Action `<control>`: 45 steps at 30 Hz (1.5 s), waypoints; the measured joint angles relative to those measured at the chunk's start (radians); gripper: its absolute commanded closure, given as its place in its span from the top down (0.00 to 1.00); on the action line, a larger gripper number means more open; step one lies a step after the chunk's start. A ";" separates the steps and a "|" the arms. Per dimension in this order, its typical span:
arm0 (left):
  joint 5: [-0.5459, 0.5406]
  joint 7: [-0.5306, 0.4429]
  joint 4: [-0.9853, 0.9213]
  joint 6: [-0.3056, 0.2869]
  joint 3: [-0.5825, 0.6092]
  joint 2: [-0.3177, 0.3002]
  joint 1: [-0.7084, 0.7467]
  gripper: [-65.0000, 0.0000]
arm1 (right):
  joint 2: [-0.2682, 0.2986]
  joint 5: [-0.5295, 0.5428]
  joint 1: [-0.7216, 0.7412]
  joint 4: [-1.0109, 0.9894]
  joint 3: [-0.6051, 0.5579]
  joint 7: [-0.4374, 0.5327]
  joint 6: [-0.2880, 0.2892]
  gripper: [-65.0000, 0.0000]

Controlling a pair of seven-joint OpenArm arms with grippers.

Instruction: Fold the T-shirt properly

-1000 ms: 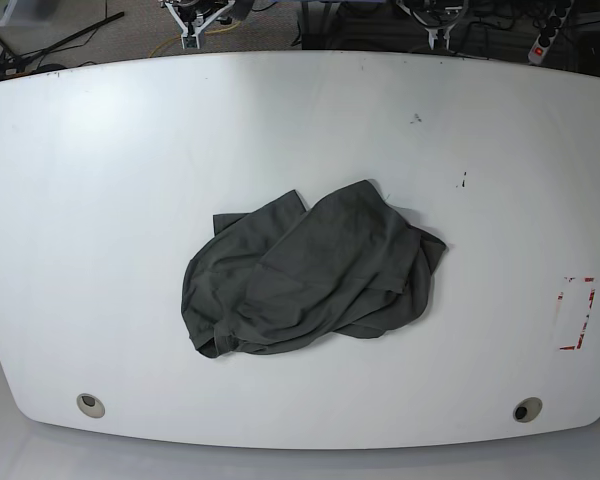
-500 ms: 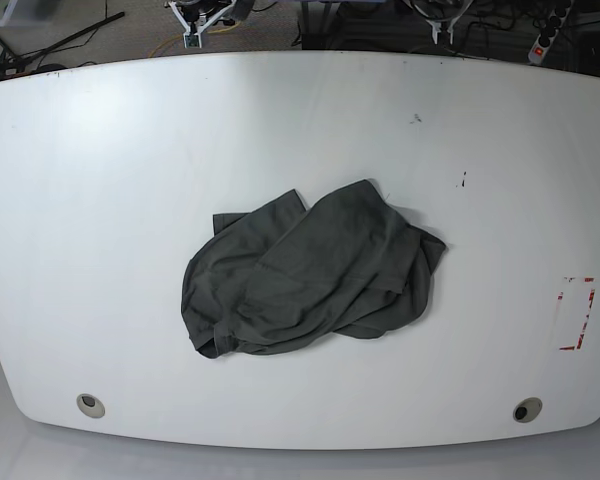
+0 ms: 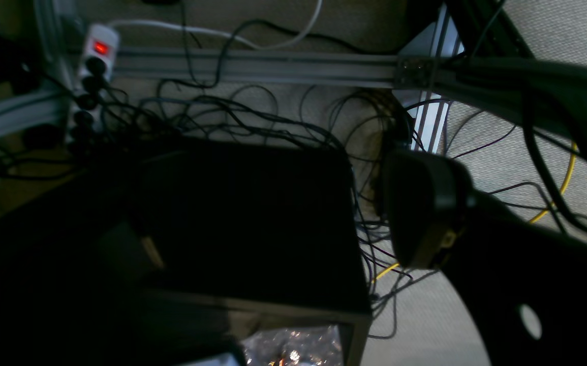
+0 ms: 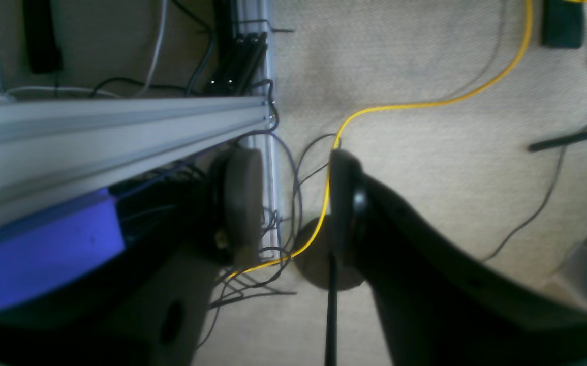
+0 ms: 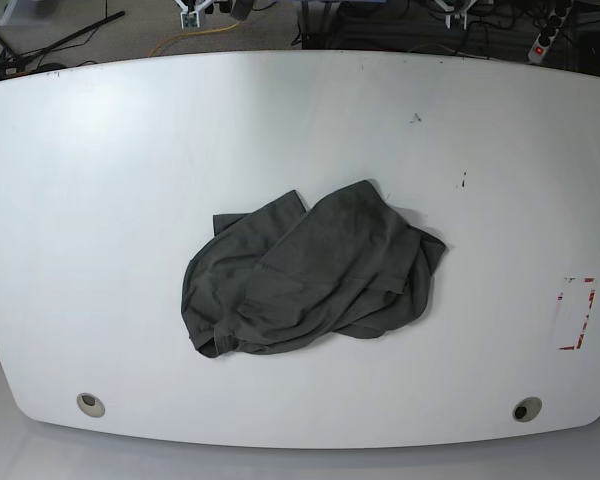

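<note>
Base view shows me the dark charcoal grey-green T-shirt of soft matte fabric (image 5: pixel 310 272) lying in a crumpled heap near the middle of the white curved worktop (image 5: pixel 100 200), layers overlapping so that I cannot pick out collar or sleeves with any certainty. Neither arm is over the worktop; both wrist views look down at carpet and cables beyond its far edge. On the right wrist view the right gripper (image 4: pixel 293 195) has its fingers partly closed around nothing but floor and a yellow cable (image 4: pixel 425 104). On the left wrist view I see only one dark finger (image 3: pixel 425 213) of the left gripper, so I cannot tell how far it is open; it holds nothing visible. I judge the step in hand to be bringing both arms in to spread the garment flat. To do that well I would approach opposite outer edges, pinch a single layer each side, and draw outward slowly so hidden folds release without dragging the heap.
</note>
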 measured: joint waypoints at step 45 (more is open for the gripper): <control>-0.236 0.019 1.238 -0.003 -0.161 0.069 0.684 0.81 | 0.212 0.666 -0.661 1.316 -0.119 -0.317 0.023 0.31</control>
